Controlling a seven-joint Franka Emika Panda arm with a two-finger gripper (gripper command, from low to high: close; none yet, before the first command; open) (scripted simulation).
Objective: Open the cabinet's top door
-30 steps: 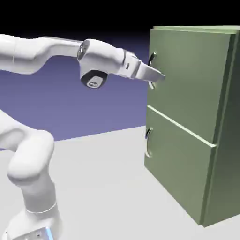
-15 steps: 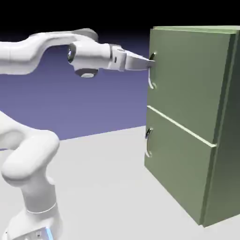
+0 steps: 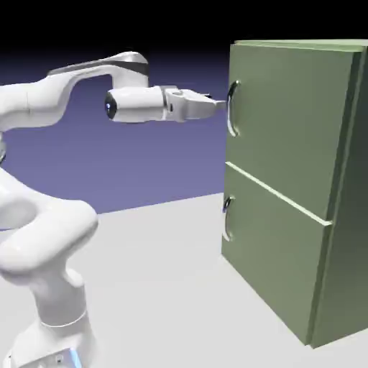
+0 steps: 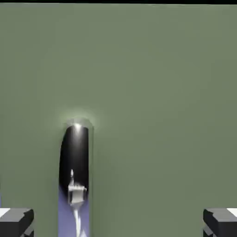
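The green cabinet [image 3: 295, 187] stands on the pale desk [image 3: 165, 287] at the right of the exterior view, both of its stacked doors shut flat against its front. The top door [image 3: 287, 122] fills the upper half, with a curved silver handle [image 3: 231, 108] near its left edge. The lower door [image 3: 269, 248] below carries a handle [image 3: 227, 218] of its own.

The white arm [image 3: 50, 237] rises from the lower left and reaches level toward the cabinet. The pincer [image 3: 215, 105] points at the top door, its tips just beside the upper handle, about midway along the loop. Whether they touch it cannot be told from this side.

In the hand view the door [image 4: 152, 102] fills almost the whole picture. The handle [image 4: 75, 176] runs up from the bottom edge, shiny and dark, left of the middle. The two grey fingertips [image 4: 16, 221] sit far apart in the bottom corners: the pincer is spread wide and has hold of nothing. The handle lies between the tips, nearer the left one.
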